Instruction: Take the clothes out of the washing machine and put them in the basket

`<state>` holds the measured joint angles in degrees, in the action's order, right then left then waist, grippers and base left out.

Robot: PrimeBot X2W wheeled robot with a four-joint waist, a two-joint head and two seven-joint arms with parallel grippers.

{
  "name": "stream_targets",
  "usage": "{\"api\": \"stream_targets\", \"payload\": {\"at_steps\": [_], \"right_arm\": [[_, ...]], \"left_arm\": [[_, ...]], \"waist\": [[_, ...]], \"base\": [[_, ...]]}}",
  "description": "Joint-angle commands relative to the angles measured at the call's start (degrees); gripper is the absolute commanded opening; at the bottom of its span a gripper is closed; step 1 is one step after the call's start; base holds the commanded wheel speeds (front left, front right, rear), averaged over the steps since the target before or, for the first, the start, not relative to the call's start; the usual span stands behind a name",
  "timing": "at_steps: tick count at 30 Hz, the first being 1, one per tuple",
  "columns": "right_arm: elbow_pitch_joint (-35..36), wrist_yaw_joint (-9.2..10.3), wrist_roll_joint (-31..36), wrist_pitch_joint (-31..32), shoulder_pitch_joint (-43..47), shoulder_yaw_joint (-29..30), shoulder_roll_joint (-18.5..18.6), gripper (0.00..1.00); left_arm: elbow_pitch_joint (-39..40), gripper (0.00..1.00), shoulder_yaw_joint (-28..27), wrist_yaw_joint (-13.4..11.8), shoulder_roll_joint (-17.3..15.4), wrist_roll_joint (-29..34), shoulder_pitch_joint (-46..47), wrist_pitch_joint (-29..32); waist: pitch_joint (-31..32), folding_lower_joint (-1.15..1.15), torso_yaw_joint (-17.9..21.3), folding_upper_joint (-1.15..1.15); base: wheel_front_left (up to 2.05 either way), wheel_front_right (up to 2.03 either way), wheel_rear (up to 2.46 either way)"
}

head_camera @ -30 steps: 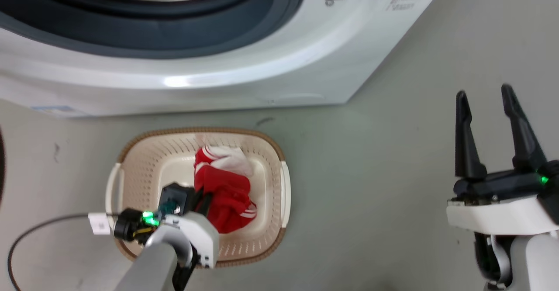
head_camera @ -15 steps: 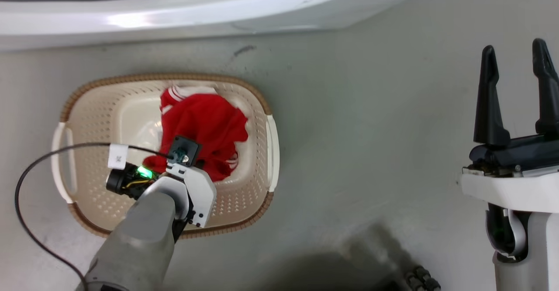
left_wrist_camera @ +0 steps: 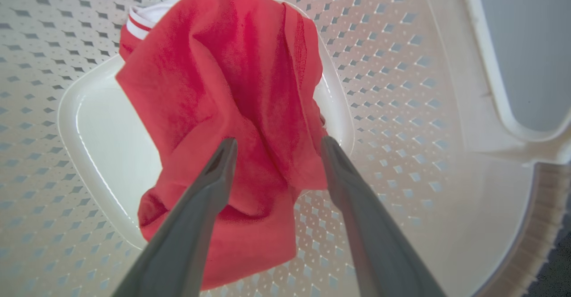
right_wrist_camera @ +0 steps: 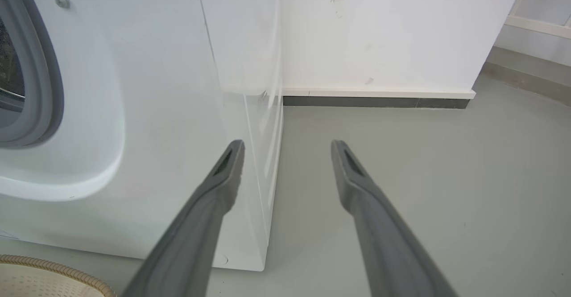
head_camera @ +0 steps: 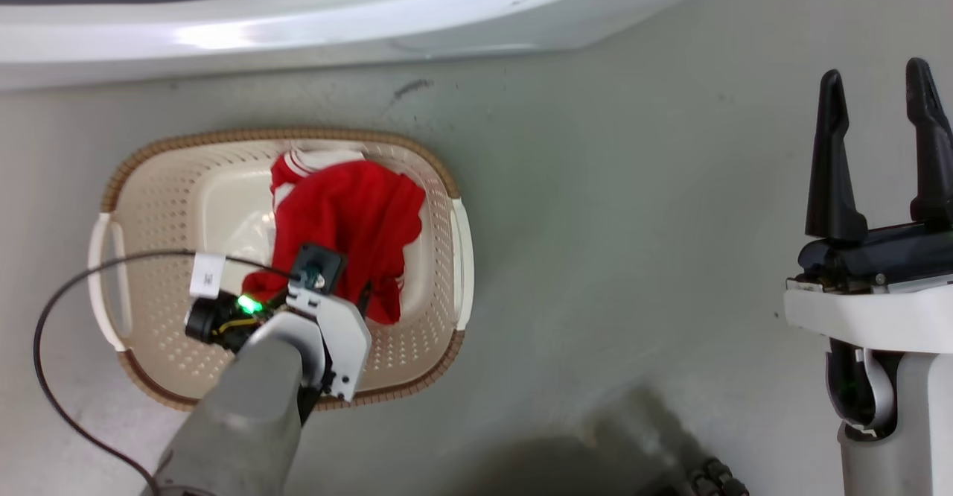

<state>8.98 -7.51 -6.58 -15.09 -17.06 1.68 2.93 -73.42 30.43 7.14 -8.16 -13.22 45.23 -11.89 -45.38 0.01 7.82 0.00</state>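
Red clothes [head_camera: 350,220] lie bunched in the basket [head_camera: 149,155] before the washing machine [head_camera: 298,27].
Left fingers [left_wrist_camera: 209,190] stand apart just above them, likely a release; right fingers [head_camera: 830,168], apart and empty, wait clear over the floor [head_camera: 595,258].

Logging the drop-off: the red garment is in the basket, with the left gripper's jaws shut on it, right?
No. The red garment is in the basket, but the left gripper has its jaws open over it, as the left wrist view shows.
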Motion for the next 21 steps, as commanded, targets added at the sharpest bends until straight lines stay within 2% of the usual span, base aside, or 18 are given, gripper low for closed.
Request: {"api": "stream_targets", "payload": {"at_steps": [1, 8, 21], "right_arm": [[-0.2, 0.04, 0.1, -0.1, 0.7, -0.1, -0.1, 1.00], [-1.7, 0.04, 0.8, -0.1, 3.8, -0.6, -0.1, 1.00], [-3.0, 0.04, 1.4, -0.1, 9.4, -0.7, -0.1, 1.00]], "left_arm": [[-0.1, 1.00, -0.3, 0.1, 0.4, -0.6, -1.2, -0.9], [3.2, 1.00, -1.0, 0.2, 0.8, -2.6, -6.3, -3.3], [31.6, 1.00, -8.8, -2.5, -2.3, -1.6, -21.8, -3.3]], "waist": [[2.7, -0.01, -0.5, 0.00], [10.8, -0.01, -1.8, 0.00], [22.0, -0.01, -3.7, 0.00]], "base": [[0.00, 0.00, 0.00], [0.00, 0.00, 0.00], [0.00, 0.00, 0.00]]}}
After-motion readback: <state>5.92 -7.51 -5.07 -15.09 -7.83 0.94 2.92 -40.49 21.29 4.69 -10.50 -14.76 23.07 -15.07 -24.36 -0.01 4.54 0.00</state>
